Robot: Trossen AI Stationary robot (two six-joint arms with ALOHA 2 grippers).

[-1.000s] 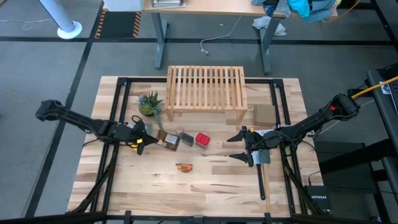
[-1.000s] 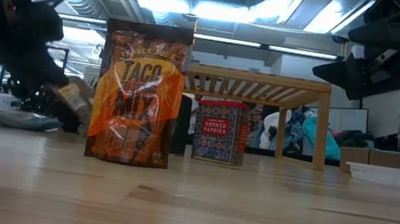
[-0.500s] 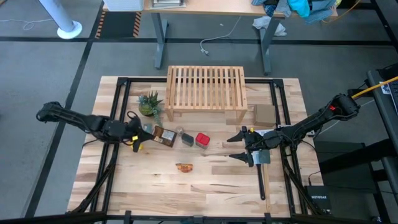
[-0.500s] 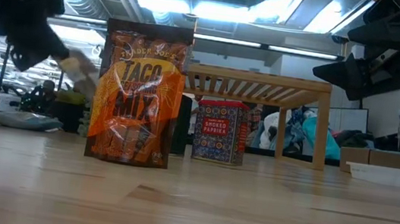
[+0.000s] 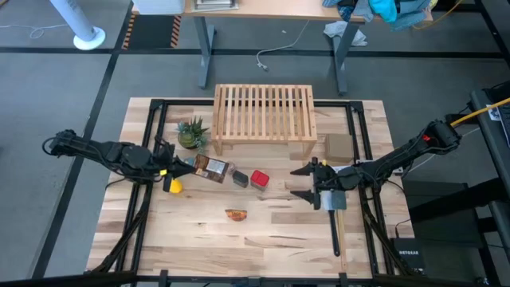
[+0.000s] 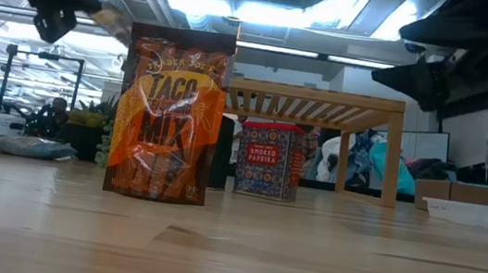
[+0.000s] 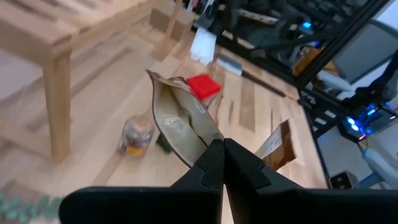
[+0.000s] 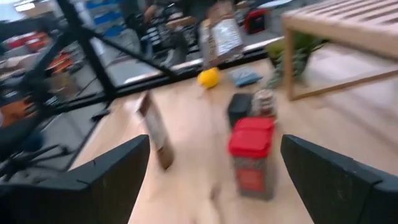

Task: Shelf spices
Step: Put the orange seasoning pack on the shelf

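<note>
You get even, bright overhead light on the table (image 5: 263, 231) in the high view, with only soft, short shadows under the shelf (image 5: 264, 112) and arms. In the low view, ceiling lights glare white behind the taco packet (image 6: 168, 113), which is sharp, while the dark arm shapes at the upper corners are silhouetted and soft. Both wrist views are smeared with blur: the shelf leg (image 7: 57, 109) and the red tin (image 8: 252, 152) lose their edges, and the background is washed out.
</note>
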